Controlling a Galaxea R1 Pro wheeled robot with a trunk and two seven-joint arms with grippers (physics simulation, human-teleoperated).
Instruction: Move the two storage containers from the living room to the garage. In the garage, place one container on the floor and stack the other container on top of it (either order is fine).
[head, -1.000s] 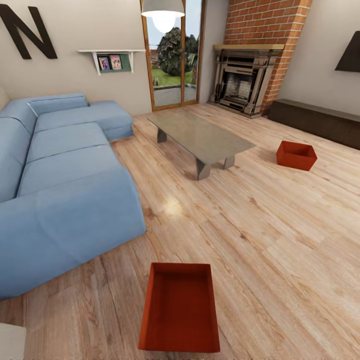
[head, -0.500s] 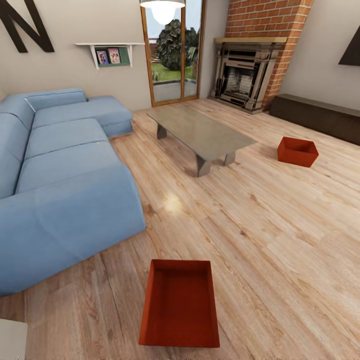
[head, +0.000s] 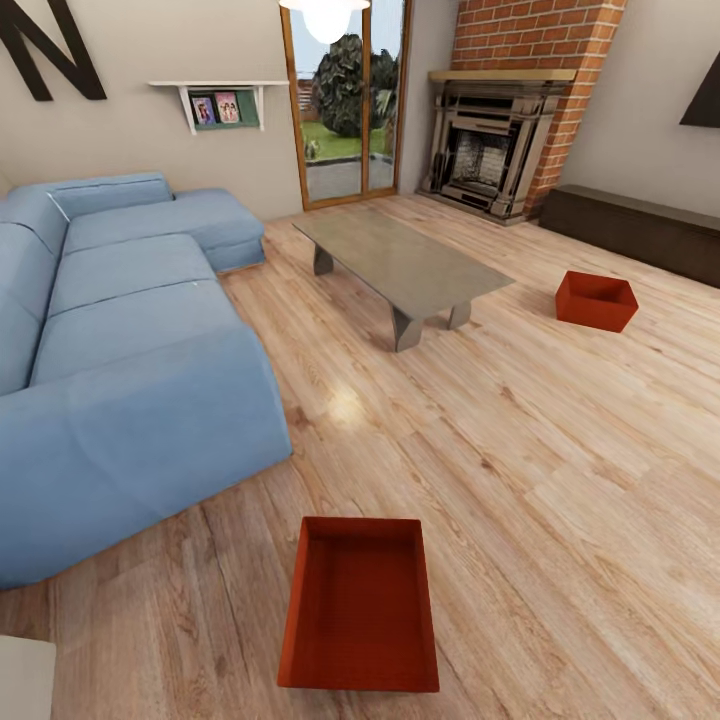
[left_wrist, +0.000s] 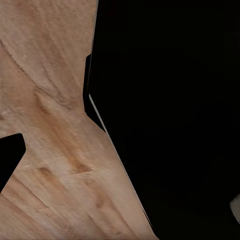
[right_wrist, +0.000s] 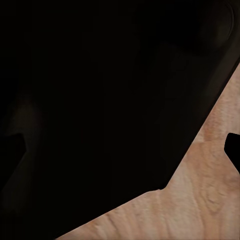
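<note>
Two red-orange open-top storage containers stand on the light wood plank floor of the living room. One container (head: 360, 605) lies close in front of me, low in the head view. The other container (head: 596, 300) sits farther off, to the right of the grey low table (head: 400, 262). In the left wrist view a dark fingertip (left_wrist: 10, 155) juts over wood floor beside a large black shape. In the right wrist view another dark fingertip (right_wrist: 233, 150) shows above wood floor. I cannot tell how either gripper's fingers stand.
A large blue sectional sofa (head: 130, 340) runs along the left. The brick fireplace (head: 485, 160) and a glass door (head: 345, 110) stand at the back, with a dark low cabinet (head: 640, 232) along the right wall. A pale corner (head: 22, 680) shows at bottom left.
The whole head picture has shifted slightly, so the camera has moved a little. Both containers rest in the same places on the floor.
</note>
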